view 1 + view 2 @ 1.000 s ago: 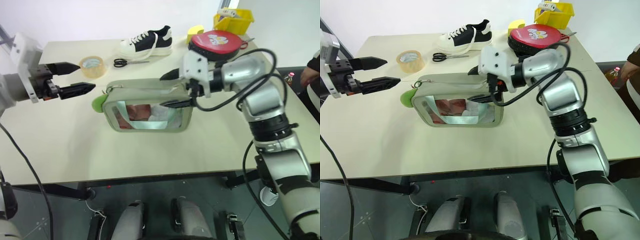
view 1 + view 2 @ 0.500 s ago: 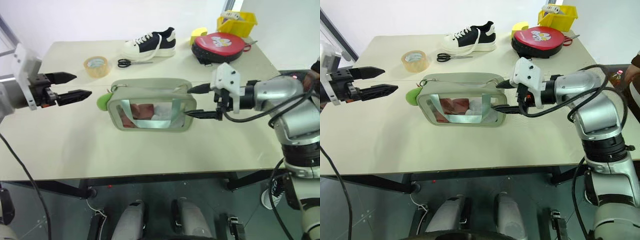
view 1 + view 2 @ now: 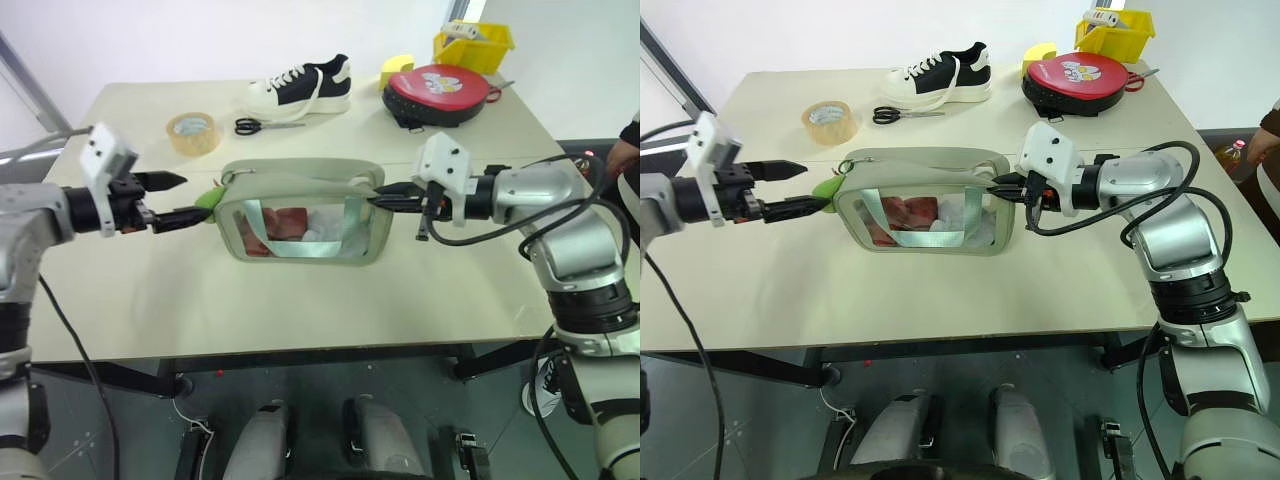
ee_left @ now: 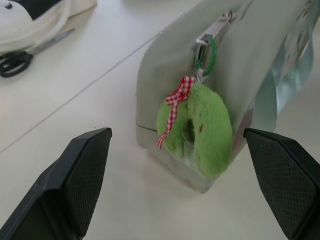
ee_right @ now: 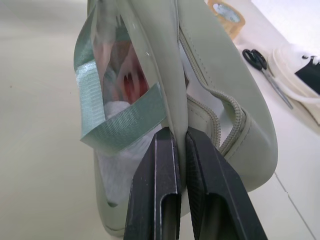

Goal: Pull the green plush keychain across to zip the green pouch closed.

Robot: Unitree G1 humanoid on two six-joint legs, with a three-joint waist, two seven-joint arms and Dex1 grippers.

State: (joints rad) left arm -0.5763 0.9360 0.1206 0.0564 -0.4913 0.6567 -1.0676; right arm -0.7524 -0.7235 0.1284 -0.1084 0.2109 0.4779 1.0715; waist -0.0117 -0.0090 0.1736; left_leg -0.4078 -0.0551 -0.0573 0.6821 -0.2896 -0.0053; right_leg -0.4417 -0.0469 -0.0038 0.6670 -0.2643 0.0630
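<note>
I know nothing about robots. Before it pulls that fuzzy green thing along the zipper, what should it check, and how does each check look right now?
1. Right gripper shut on the green pouch, pinching its end edge: ok.
2. Left gripper open, fingers either side of the green plush keychain: ok.
3. Keychain gripped: not ok, not yet closed on.
4. Zipper open near the right gripper, teeth parted: ok, there is travel to close.
5. Keychain ring hooked to the zipper pull: ok.
6. Scissors and tape roll lie apart from the pouch: ok.

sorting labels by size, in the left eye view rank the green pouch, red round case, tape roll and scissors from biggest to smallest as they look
1. green pouch, largest
2. red round case
3. tape roll and scissors: they look too alike to rank.
The case, tape and scissors lie farther from the camera, so they may look smaller than they are.
</note>
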